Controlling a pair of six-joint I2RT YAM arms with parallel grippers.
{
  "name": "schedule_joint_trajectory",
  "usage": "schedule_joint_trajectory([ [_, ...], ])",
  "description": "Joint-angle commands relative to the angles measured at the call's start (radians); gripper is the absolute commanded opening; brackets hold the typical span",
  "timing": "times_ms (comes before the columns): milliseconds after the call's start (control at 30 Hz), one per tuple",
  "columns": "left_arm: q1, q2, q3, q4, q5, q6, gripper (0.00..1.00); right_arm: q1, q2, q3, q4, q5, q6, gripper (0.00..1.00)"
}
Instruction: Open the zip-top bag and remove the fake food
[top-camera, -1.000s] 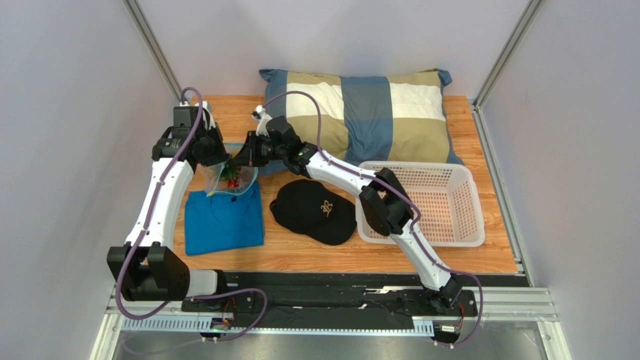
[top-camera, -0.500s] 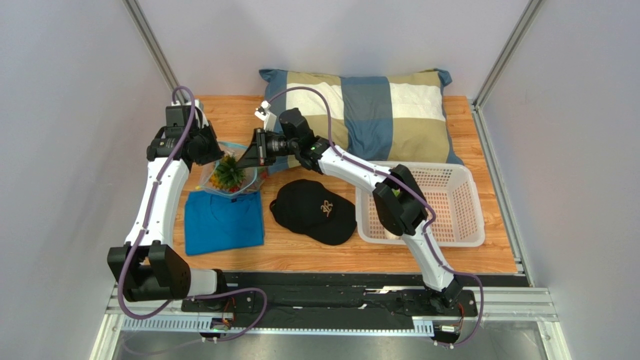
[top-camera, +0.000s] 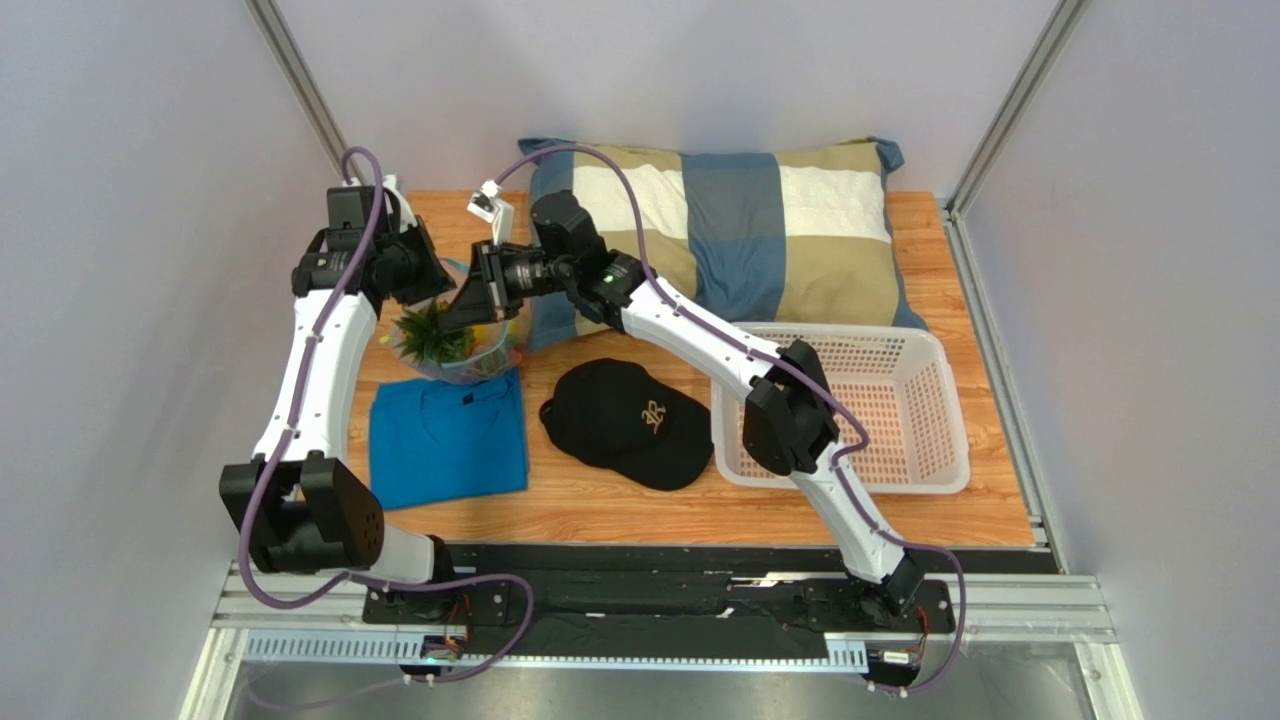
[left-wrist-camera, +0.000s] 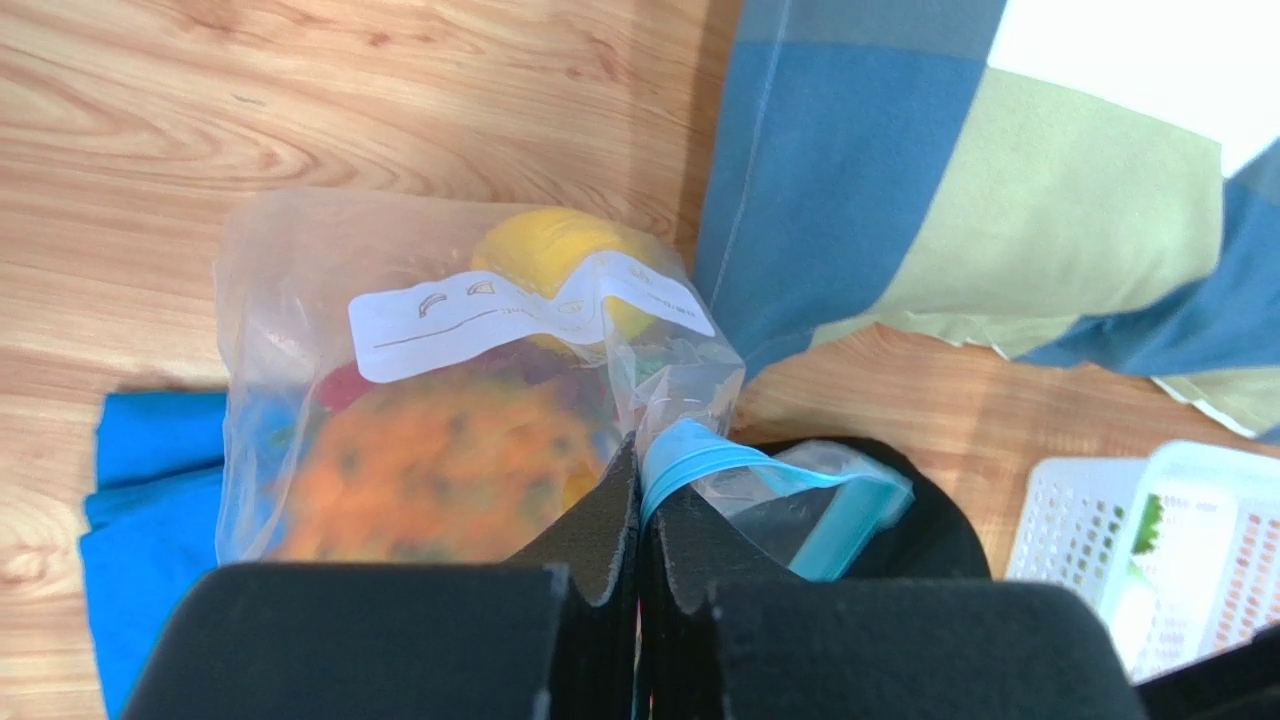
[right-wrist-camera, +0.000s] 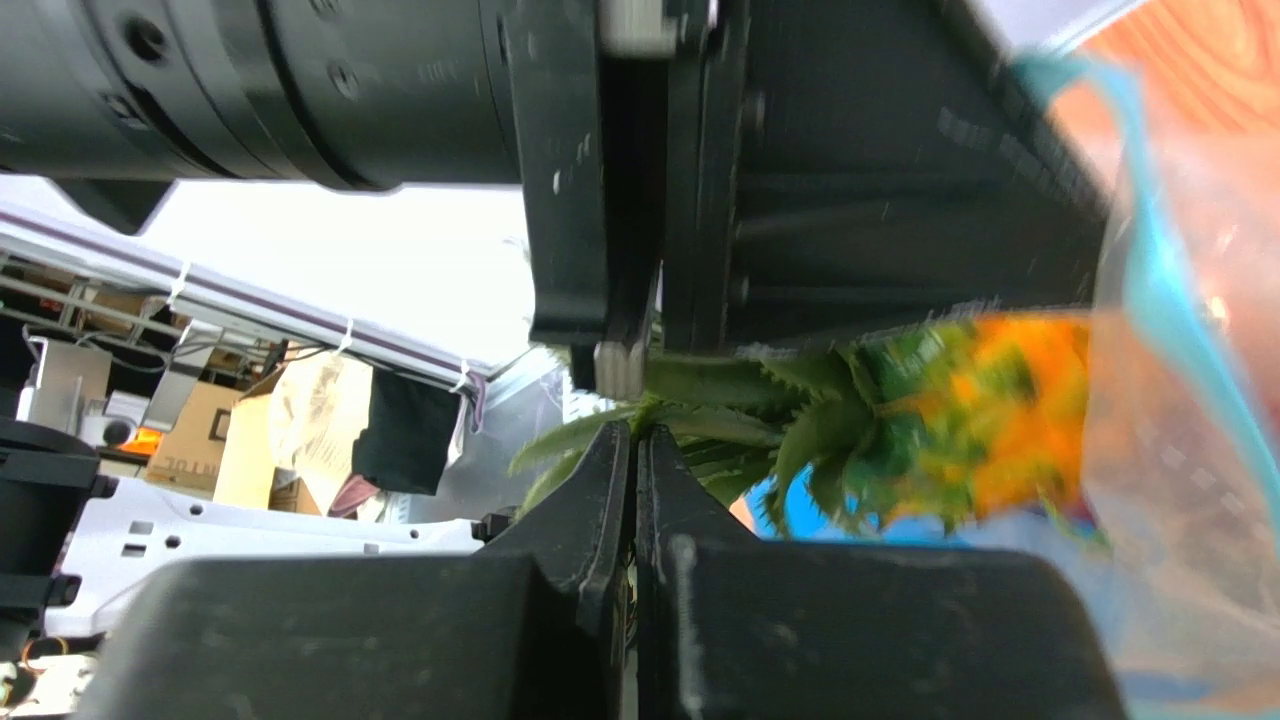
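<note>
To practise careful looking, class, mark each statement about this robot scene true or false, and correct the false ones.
1. The left gripper is shut on the mouth of the zip-top bag. True.
2. The right gripper is open and holds nothing. False: it is shut on a green leaf of the pineapple.
3. The lemon lies in the white basket. False: it is inside the bag, beside the pineapple.
4. The black cap lies between the blue shirt and the basket. True.
</note>
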Motion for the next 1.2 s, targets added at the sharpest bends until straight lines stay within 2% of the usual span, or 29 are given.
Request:
schedule_joint_trajectory([
  [0, 0.006, 0.026, 0.068, -0.032, -0.071, 0.007, 0.0, 0.003, -0.062, 0.065, -0.01, 0.05, 0.0, 0.0],
  [167, 0.017, 0.039, 0.064, -0.044, -0.122, -0.004, 0.0, -0.022, -0.212, -0.074, 0.072, 0.11, 0.083, 0.0],
  [300, 0.023, 0.028, 0.05, -0.04, -0.159, -0.001, 0.0, -0.039, -0.298, -0.082, -0.036, 0.121, 0.102, 0.0],
  [467, 0.034, 0.007, 0.036, -0.037, -0.191, -0.024, 0.0, -0.08, -0.435, -0.205, -0.157, 0.151, 0.084, 0.0],
  [600, 0.035, -0.027, 0.007, -0.005, -0.194, -0.039, 0.0, -0.164, -0.599, -0.301, -0.398, 0.211, -0.03, 0.0],
  [667, 0.034, -0.041, -0.011, 0.006, -0.188, -0.048, 0.0, -0.202, -0.709, -0.4, -0.418, 0.21, -0.041, 0.0],
  [767, 0.035, -0.062, -0.039, 0.032, -0.186, -0.07, 0.0, -0.291, -0.829, -0.465, -0.519, 0.249, -0.045, 0.0],
  [800, 0.035, -0.066, -0.038, 0.034, -0.189, -0.079, 0.0, -0.328, -0.856, -0.475, -0.628, 0.327, -0.065, 0.0],
  [867, 0.035, -0.07, -0.016, 0.029, -0.199, -0.085, 0.0, -0.367, -0.95, -0.511, -0.734, 0.412, -0.134, 0.0],
  [900, 0.035, -0.072, -0.005, 0.023, -0.233, -0.093, 0.0, -0.4, -0.979, -0.565, -0.826, 0.521, -0.156, 0.0],
  [1067, 0.035, -0.093, 0.036, 0.003, -0.306, -0.154, 0.0, -0.497, -1.154, -0.789, -0.984, 0.829, -0.232, 0.0],
  [1167, 0.035, -0.069, 0.047, -0.004, -0.283, -0.177, 0.0, -0.546, -1.219, -0.925, -0.994, 0.963, -0.239, 0.0],
])
